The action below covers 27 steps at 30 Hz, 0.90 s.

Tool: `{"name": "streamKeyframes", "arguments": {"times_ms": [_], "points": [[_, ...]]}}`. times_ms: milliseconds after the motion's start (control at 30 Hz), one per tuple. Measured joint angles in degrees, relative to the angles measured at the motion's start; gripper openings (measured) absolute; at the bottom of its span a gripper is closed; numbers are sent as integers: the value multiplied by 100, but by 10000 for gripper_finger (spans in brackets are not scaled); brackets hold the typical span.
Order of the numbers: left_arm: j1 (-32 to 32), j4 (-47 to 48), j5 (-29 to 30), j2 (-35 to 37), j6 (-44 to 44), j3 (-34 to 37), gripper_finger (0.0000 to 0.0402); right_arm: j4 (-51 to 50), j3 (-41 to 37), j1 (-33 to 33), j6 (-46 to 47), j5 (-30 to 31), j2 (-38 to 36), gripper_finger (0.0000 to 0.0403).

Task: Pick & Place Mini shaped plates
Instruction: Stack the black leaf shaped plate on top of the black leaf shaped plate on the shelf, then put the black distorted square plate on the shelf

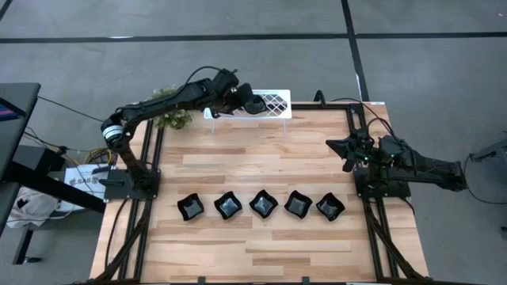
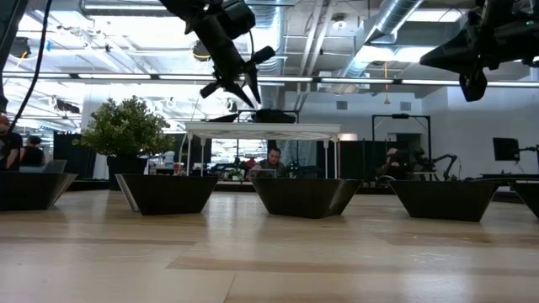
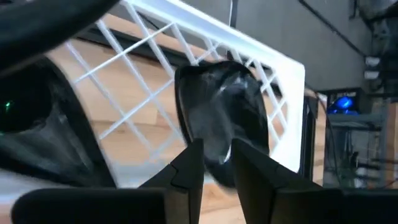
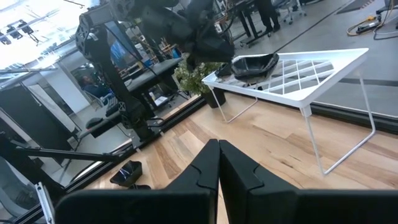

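Note:
A glossy black mini plate (image 3: 224,112) lies on top of the white lattice rack (image 1: 273,104) at the table's far edge. It also shows in the right wrist view (image 4: 255,63). My left gripper (image 3: 216,152) hangs over the rack, slanting down, its fingers parted on either side of the plate's near rim. A second dark glossy shape (image 3: 37,124) lies beside it on the rack. Several more black plates (image 1: 262,203) stand in a row on their bases across the table's middle. My right gripper (image 4: 219,149) waits shut at the right edge (image 1: 347,152). My left gripper's parted fingers (image 3: 186,165) stand on either side of the plate's rim (image 3: 217,163), coming slanting down from the near left. Whether they touch the rim I cannot tell. The plate rests on the rack's lattice top.
A small green potted plant (image 1: 173,111) stands at the far left corner beside the rack. The rack stands on thin wire legs (image 4: 314,146). Bare wood lies between the rack and the row of plates, and in front of the row. People sit in the room behind (image 2: 271,160).

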State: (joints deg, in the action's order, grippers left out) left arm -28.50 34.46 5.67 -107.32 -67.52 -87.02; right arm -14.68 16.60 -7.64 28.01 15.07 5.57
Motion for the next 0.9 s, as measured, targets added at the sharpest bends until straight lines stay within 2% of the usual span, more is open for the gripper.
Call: {"name": "streamKeyframes", "arguments": {"times_ms": [267, 400, 600, 767, 900], "points": [[-98, 204, 204, 268, 315, 35, 81, 17, 0, -1, -2, -2, 0, 1], [0, 331, -55, 501, 583, 35, 81, 14, 0, 2, -4, 0, 2, 1], [949, 652, -296, 1109, 877, 333, 81, 13, 0, 2, -4, -2, 2, 1], [1930, 832, -273, 1806, 792, 1211, 81, 4, 0, 0, -4, -2, 2, 1], [2616, 826, -301, 2463, 157, 2027, 81, -9, 0, 2, -4, -2, 2, 1]]}}
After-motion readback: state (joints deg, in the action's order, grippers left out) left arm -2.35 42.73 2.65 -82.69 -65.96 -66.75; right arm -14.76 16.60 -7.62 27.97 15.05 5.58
